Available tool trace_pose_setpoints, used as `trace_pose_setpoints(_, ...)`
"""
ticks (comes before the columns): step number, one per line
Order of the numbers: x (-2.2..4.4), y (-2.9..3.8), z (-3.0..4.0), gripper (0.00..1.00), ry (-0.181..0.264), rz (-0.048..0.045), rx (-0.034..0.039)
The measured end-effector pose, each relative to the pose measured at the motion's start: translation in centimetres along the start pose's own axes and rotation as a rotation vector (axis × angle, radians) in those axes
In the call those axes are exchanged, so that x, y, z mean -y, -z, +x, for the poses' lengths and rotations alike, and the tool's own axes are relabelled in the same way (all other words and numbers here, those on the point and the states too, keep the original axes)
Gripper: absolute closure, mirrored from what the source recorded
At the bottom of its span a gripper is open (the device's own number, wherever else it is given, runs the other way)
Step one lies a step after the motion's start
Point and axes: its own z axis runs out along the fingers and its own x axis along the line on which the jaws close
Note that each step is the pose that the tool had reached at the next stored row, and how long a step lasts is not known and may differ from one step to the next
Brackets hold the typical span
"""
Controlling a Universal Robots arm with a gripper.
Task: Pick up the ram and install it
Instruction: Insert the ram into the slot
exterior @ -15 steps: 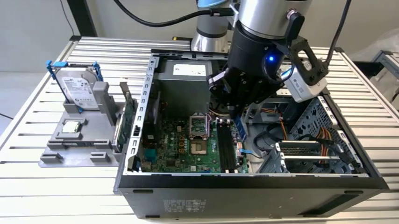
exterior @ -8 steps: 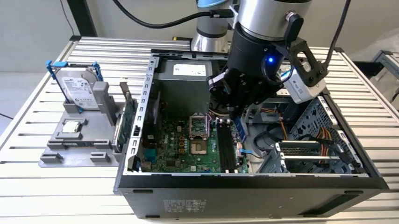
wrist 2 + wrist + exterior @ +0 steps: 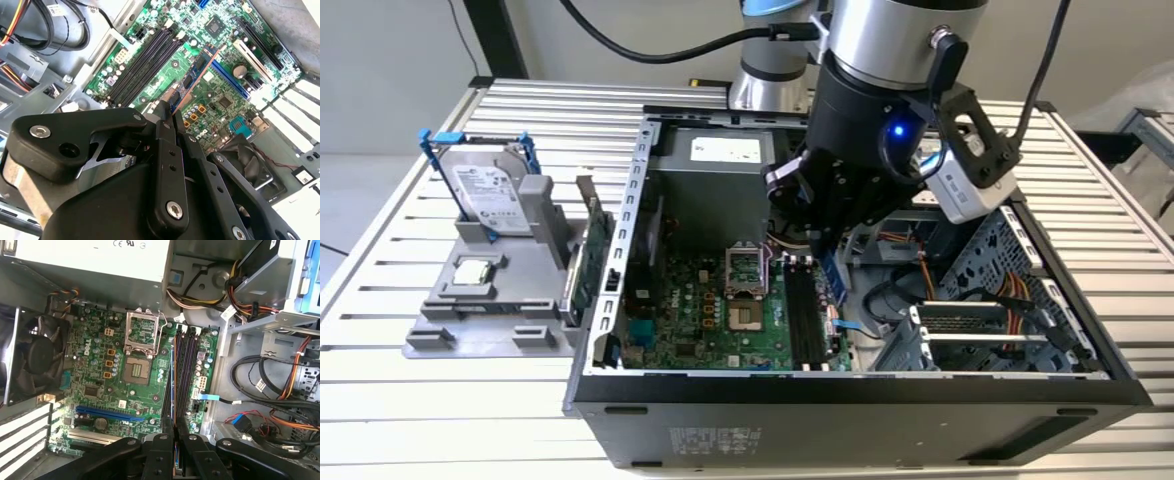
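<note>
Now: slatted counter (image 3: 454,400) carries an open case (image 3: 854,420) lying on its side. A hard drive (image 3: 494,195) stands in a rack at the exterior view's left. Motherboard (image 3: 707,315) is exposed on the case floor, with black slots (image 3: 803,315) along one edge. Gripper (image 3: 834,240) hangs low inside the case, fingers pinched shut on the ram (image 3: 831,282). The stick is held on edge, its lower edge toward the slots. In the first wrist view the ram (image 3: 172,375) runs parallel to the slots (image 3: 185,370), just beside or over the outermost; seated or not, cannot tell.

Judgement: light, stiff, thin board. Brittle; chips and contacts are easily hurt. Best gripped squarely across the flat faces near the top edge, so it cannot tilt.
</note>
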Motion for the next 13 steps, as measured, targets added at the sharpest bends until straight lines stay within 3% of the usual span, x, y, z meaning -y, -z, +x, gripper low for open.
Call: trace_pose_setpoints(13, 0.0, -0.33, -0.01, 1.0, 0.0, 0.0048, -0.0006)
